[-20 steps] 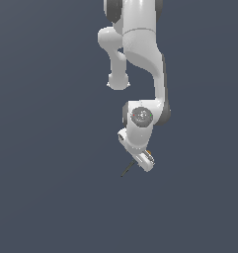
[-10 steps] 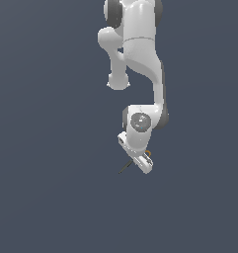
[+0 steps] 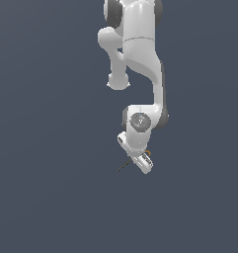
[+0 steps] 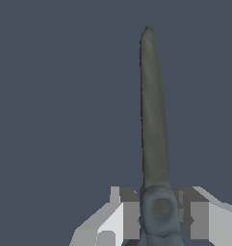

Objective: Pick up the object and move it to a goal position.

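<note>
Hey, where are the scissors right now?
The scissors sit clamped at the pivot between the gripper's fingers. In the exterior view, the thin blades jut toward that view's left from under the gripper, low of centre.

scissors (image 4: 153,144) handles cut off, orange rings unseen

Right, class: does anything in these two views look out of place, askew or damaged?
Nothing stands out. The gripper is closed on the scissors at the pivot, blades together and pointing straight out; nothing looks bent or broken.

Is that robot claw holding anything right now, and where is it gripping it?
Yes. The gripper is shut on the scissors, clamped around the pivot where the blades meet; the blades stick out ahead.
</note>
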You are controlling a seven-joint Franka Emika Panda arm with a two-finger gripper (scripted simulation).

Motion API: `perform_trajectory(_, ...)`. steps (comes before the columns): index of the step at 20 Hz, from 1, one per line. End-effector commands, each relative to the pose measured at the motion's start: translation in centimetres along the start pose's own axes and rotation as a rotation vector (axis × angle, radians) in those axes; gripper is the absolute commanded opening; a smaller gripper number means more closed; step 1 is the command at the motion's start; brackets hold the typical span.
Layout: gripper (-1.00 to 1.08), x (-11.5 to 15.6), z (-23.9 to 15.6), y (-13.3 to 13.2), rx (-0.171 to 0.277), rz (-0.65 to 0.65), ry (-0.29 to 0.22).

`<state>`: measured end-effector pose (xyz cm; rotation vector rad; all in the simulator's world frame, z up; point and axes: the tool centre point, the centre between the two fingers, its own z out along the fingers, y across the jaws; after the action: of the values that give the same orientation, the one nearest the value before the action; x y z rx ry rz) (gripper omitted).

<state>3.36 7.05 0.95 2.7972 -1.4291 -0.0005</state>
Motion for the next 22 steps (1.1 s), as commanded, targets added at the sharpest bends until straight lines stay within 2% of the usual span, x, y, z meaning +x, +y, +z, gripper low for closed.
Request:
perform_trajectory(1,-1.00,0.0,-0.1,0.0,0.001,0.000,0.001)
perform_trajectory(7,-1.00,0.1,-1.6,0.4,0.001,0.000,0.001)
perform_trajectory(12,-1.00,0.3,-4.3,1.1,0.001,0.000,0.000)
perform_trajectory(22,-1.00,1.1,-14.1,3.4,0.001,0.001,-0.001)
